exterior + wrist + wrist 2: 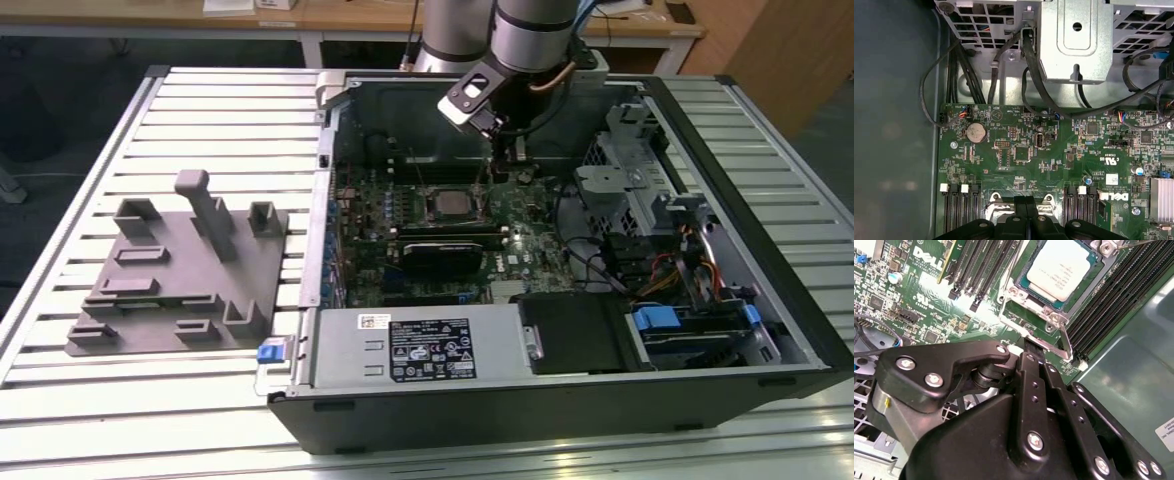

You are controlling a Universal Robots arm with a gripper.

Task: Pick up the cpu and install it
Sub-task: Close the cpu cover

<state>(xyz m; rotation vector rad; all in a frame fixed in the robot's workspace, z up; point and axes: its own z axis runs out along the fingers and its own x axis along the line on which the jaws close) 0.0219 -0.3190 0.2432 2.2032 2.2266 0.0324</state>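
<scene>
The cpu (1061, 267), a small square chip with a silvery top, lies flat in the socket on the green motherboard (914, 295), with the socket's metal frame (1026, 315) around it. In the exterior view the cpu (449, 205) sits mid-board inside the open computer case (561, 400). My gripper (1033, 354) hangs just beside the socket's edge, next to the frame's thin metal lever (1066, 342). Its two black fingers are pressed together with nothing between them. The gripper (1026, 201) shows the same shut fingers in the first wrist view, and it (507, 160) stands behind the socket in the exterior view.
A grey fixture (174, 270) lies on the slatted table at the exterior view's left. A silver box with a white label (420, 345) fills the case's front left. Black memory slots (979, 265) flank the socket. A metal drive cage (1074, 40) and black cables (1029, 65) crowd one side.
</scene>
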